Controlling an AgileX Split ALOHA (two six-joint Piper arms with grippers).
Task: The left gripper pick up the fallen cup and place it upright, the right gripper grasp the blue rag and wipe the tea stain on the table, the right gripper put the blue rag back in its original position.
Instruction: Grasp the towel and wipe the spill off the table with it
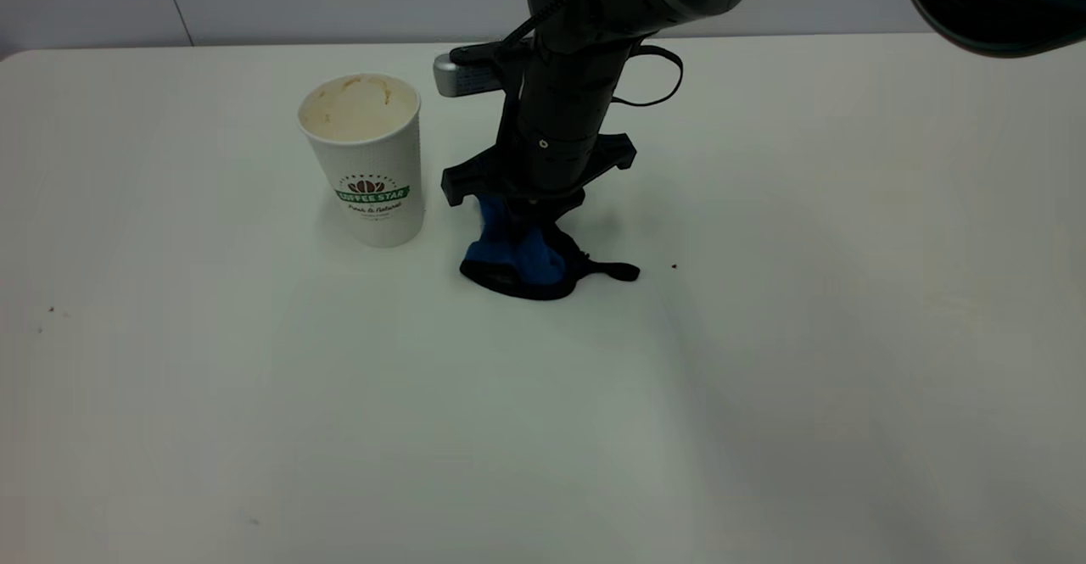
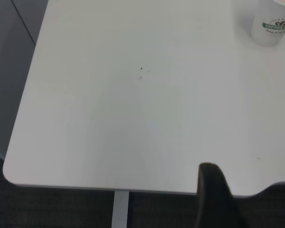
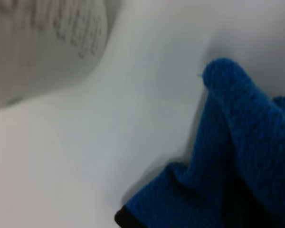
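The white table (image 1: pixel 764 360) fills nearly all of the exterior view, bare apart from a few tiny dark specks. The right arm reaches down from the far right to the middle of the table, and its right tool (image 1: pixel 524 218) points straight down onto the blue rag (image 1: pixel 522 260), which it pinches by the upper fold; the tips are buried in the cloth, so how wide they stand cannot be read, only that the rag is drawn up between them. The lower part of the rag lies bunched on the table, its black edging showing along the near side and its thin black strap trailing out to the right. In the right wrist view the blue rag (image 3: pixel 237 156) sits close to the lens, with the table pale beside it. The cup (image 1: pixel 366 161) stands upright just left of the rag, apart from it, mouth up and tan-stained inside, its green band facing the camera. The tea stain does not show; the rag covers the spot under the tool. The left tool (image 2: pixel 218 199) hangs off the table's edge, well away from the cup (image 2: pixel 271 23); only one dark fingertip shows, so its opening cannot be told.
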